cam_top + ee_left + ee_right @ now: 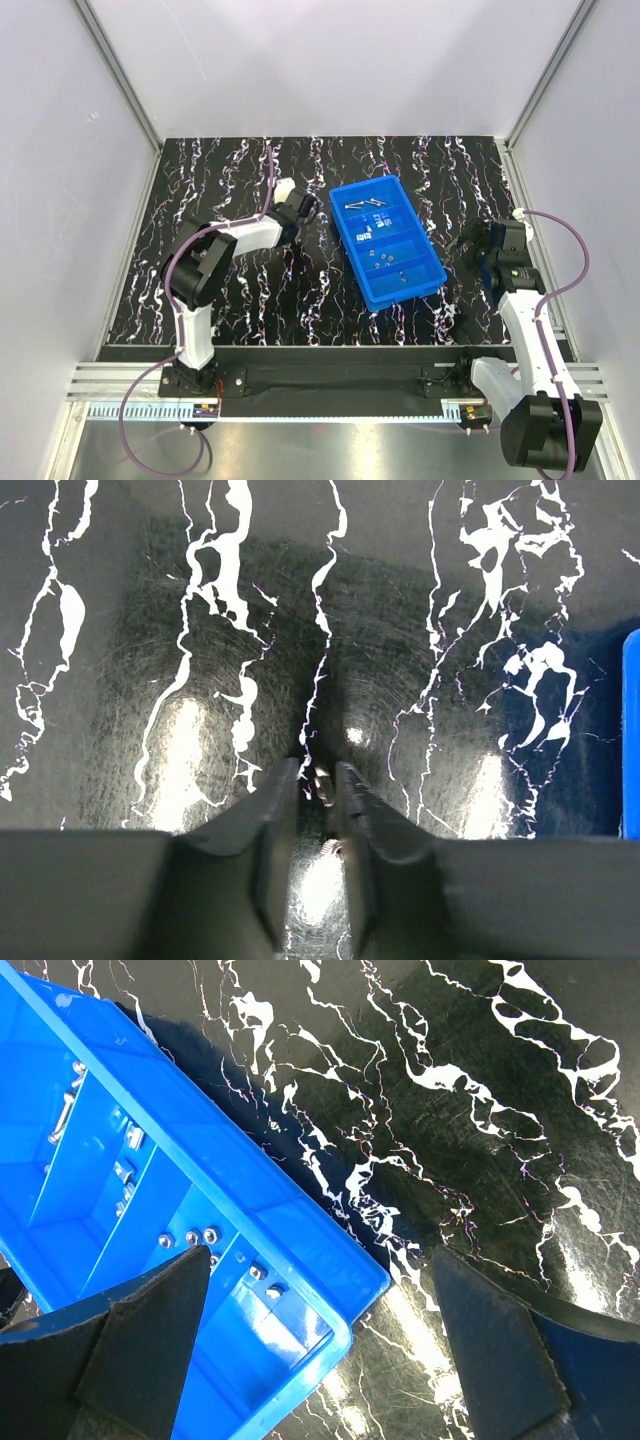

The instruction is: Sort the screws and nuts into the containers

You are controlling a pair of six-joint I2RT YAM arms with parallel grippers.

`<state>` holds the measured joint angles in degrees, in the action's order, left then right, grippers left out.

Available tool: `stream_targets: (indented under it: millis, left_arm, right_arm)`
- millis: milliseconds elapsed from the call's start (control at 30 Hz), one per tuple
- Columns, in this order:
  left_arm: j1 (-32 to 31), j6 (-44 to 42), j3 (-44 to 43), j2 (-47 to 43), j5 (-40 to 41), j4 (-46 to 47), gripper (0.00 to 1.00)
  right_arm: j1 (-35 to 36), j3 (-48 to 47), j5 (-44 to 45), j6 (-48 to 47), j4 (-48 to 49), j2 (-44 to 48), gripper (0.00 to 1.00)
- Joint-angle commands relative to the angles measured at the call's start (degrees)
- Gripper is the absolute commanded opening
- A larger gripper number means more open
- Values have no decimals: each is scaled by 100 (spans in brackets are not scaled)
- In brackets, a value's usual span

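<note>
Left end effector [318, 772] sat low over the black marbled worktop [150, 630], just left of the blue tray [410, 293] in the top view. Its fingers [262, 810] stood a narrow slit apart with a small silver piece [322, 776] between the tips. Screw or nut: too small to tell, and whether it was pinched yet could not be told either. Judged to be a pick of a stray part lying outside the tray, the fingers straddling it so that they meet it on both sides. Right end effector [320, 1255] was wide apart and empty, hanging beside the tray's right edge, probably parked clear of the left arm's path. In the tray, screws [365, 204] lay in the compartment nearest the top of the frame and nuts [381, 256] in the lower ones, so sorting looked mostly done
</note>
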<state>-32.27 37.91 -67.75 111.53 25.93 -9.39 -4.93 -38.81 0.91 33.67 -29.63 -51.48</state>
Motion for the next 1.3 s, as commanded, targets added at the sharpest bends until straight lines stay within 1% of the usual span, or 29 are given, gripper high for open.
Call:
stream_targets:
  millis: [0,133,267,400,433,467,533,567,600,633,767,867,1000,1133,1200,1267]
  left_arm:
    - [2,111,130,71,-62,147,17]
    - [-7,85,235,54,-97,271,4]
    - [-25,-99,437,-350,-272,569,2]
    - [-156,-530,622,-1246,-772,912,3]
    - [-235,-591,718,-1404,-844,1086,3]
    - [-445,-705,754,-1675,-888,1158,3]
    - [-726,-820,737,-1897,-1011,1308,3]
    - [-1059,-890,702,-2037,-1011,1317,3]
    - [-1236,-934,667,-2073,-1107,1421,3]
    - [-1603,-1030,570,-2082,-1143,1474,3]
    - [-2334,-1312,228,-1802,-1380,1747,4]
    - [-2643,-1409,-10,-1425,-1573,1844,4]
    - [-2863,-1549,-352,-1020,-1942,1853,4]
    - [-3022,-1725,-582,-606,-1882,1642,5]
    - [-3048,-1743,-652,-439,-1803,1520,9]
    - [-3039,-1813,-819,-386,-1741,1361,17]
  right_arm:
    - [18,-39,67,-54,124,24,100]
    - [18,-30,94,-45,115,33,100]
    - [18,-48,111,-36,98,42,100]
    - [18,-83,147,-45,62,24,100]
    - [18,-83,155,-36,62,33,100]
    - [18,-74,164,-10,71,51,100]
    - [18,-48,182,8,62,77,100]
    - [18,-48,182,34,80,95,100]
    - [27,-31,182,34,89,103,100]
    - [18,-22,164,43,80,112,100]
    - [18,-22,155,17,62,139,100]
    - [18,-30,155,-18,1,165,100]
    - [18,-13,252,-71,-52,253,100]
    - [18,5,261,-71,-34,271,100]
    - [18,5,252,-71,-43,262,100]
    - [18,-13,243,-89,-26,253,100]
